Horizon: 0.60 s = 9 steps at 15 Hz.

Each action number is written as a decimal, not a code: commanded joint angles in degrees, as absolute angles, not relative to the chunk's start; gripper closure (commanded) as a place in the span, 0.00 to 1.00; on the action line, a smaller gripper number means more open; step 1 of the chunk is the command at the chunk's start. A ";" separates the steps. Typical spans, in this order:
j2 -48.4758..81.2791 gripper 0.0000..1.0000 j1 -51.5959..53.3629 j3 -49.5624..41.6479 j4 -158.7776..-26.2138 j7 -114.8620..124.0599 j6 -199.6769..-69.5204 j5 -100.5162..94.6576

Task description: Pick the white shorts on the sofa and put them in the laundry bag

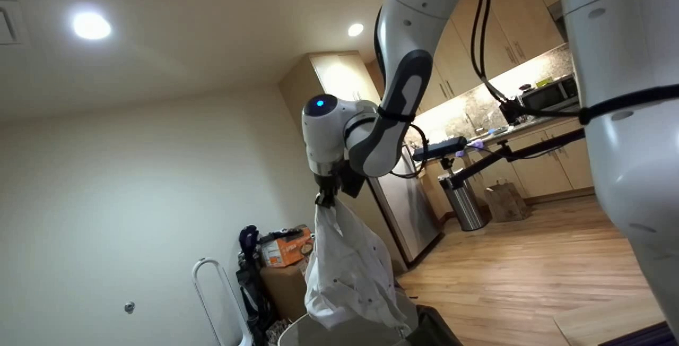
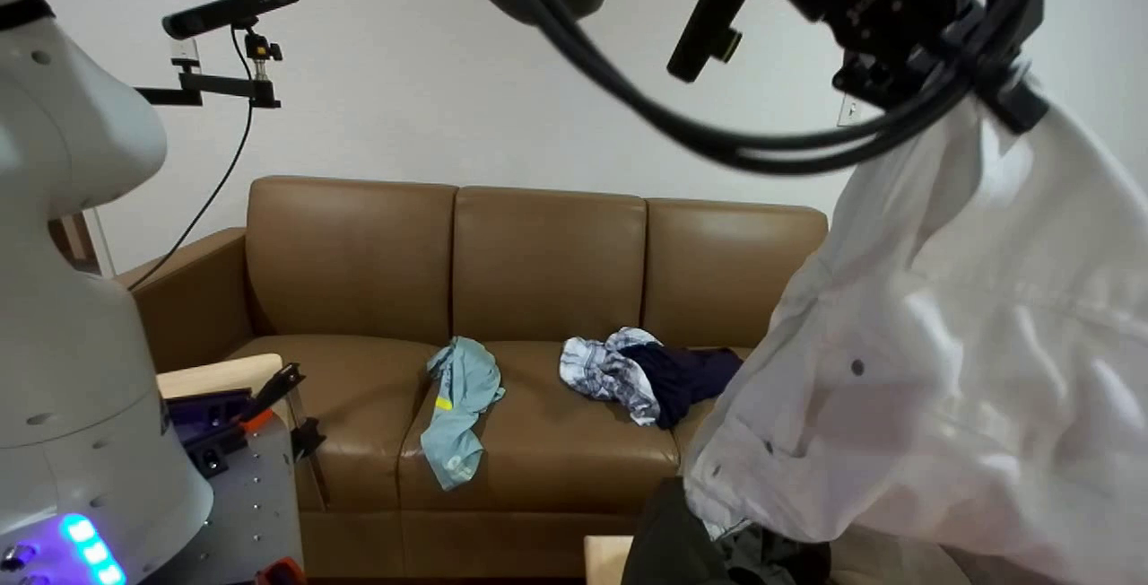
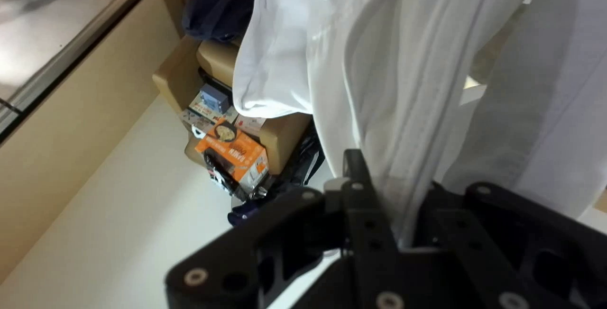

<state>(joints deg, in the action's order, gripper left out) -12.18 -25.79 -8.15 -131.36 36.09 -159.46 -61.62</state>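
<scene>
The white shorts (image 1: 350, 266) hang crumpled from my gripper (image 1: 325, 201), which is shut on their upper edge. They fill the right side of an exterior view (image 2: 951, 343). In the wrist view a folded band of the shorts (image 3: 379, 62) runs down between the fingers of the gripper (image 3: 396, 186). The pale laundry bag (image 1: 313, 335) stands below, partly cut off by the frame. The shorts' lower end overlaps its opening; I cannot tell whether any cloth is inside. The brown sofa (image 2: 547, 459) stands at the back.
A light blue garment (image 2: 462, 410) and a patterned and navy pile (image 2: 646, 374) lie on the sofa. Dark cloth (image 1: 432, 327) is beside the bag's opening. An orange box (image 1: 289, 248) on cardboard and a white curved frame (image 1: 220, 287) stand near the wall.
</scene>
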 commanded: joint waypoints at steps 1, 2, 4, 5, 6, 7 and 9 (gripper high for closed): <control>-11.90 0.98 -27.58 -7.04 -134.74 45.84 -160.33 -70.13; -11.88 0.98 -27.99 -6.98 -135.16 49.52 -160.36 -74.09; -11.43 0.98 -27.92 -7.35 -135.53 54.82 -160.23 -79.49; -11.32 0.98 -27.93 -7.42 -135.62 57.55 -160.22 -82.33; -11.34 0.98 -27.90 -7.22 -135.68 60.57 -160.06 -85.49; -11.15 0.98 -27.64 -7.17 -135.75 63.32 -160.23 -88.02; -11.04 0.98 -26.62 -6.36 -136.37 68.84 -158.64 -92.94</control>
